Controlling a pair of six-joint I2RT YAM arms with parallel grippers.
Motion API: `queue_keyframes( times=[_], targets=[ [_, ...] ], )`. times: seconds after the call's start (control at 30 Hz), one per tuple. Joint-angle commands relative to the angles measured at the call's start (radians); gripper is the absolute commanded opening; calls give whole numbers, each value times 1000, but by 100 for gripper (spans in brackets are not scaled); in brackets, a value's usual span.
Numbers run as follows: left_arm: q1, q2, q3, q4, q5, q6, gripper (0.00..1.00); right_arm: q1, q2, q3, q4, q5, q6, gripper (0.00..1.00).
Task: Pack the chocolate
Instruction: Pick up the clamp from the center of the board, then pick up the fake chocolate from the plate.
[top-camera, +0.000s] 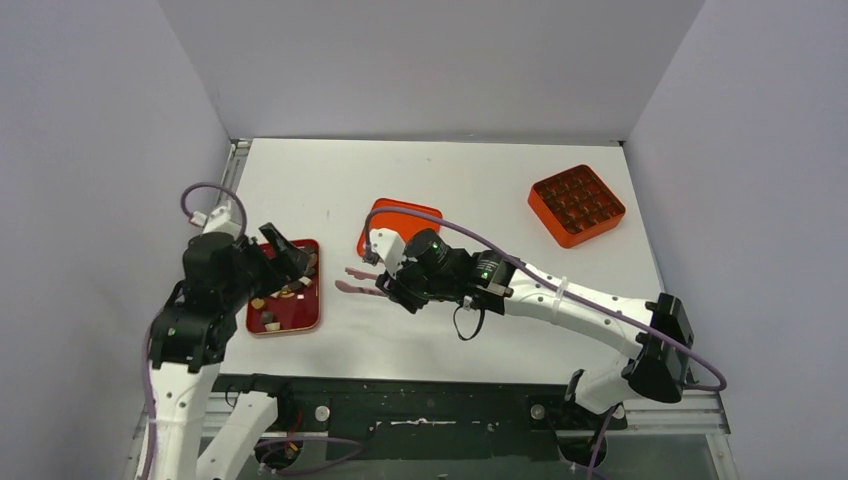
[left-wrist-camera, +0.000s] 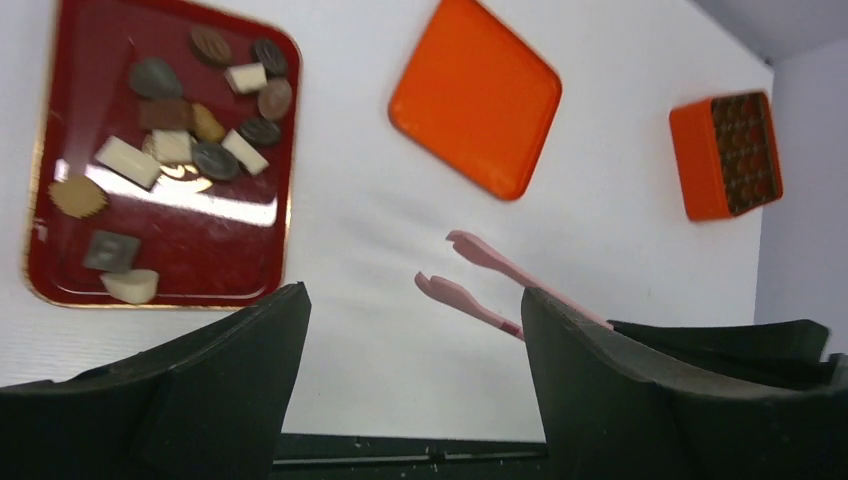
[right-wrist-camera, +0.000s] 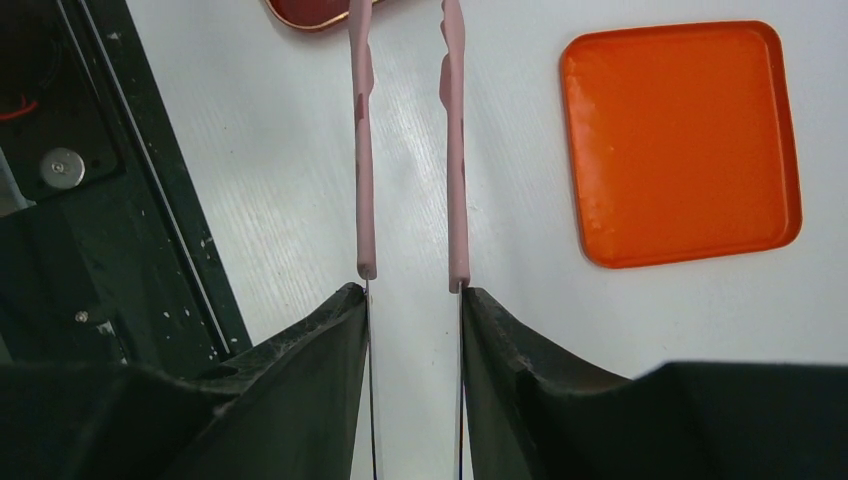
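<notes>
Black mounting rail (top-camera: 430, 400) edges a white table (top-camera: 480, 170) between pale grey walls (top-camera: 430, 60). Left tool (left-wrist-camera: 412, 300), jaws apart, hangs over the dark red tray (left-wrist-camera: 200, 250) holding the chocolate (left-wrist-camera: 190, 125); right tool (right-wrist-camera: 412, 292) is clamped on pink tongs (right-wrist-camera: 363, 180), near an orange lid (right-wrist-camera: 680, 140).

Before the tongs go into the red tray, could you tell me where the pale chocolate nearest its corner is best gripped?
Probably across its narrow width, with the tongs coming down from above. The pale chocolate lies flat, close to the tray's rim with a dark square piece beside it, so a low sideways approach looks blocked.
</notes>
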Motion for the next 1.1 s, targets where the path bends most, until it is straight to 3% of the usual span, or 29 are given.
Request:
queue_keyframes(
  times=[0.0,0.17,0.3,0.77,1.07],
  targets=[
    [8,-114,141,-120,-243,44,77,39,19,80,41,65,65,37],
    [6,-196,259,-156,-341,89,96,74,138,217,-16,145,152,37],
    [0,-194,363,-212,-397,129,97,97,250,333,-65,193,165,37],
    [-22,-219,448,-198,-547,250,97,151,683,820,-257,231,168,37],
    [-29,-215,433,-194,-557,258,97,157,803,913,-289,252,173,37]
  ],
)
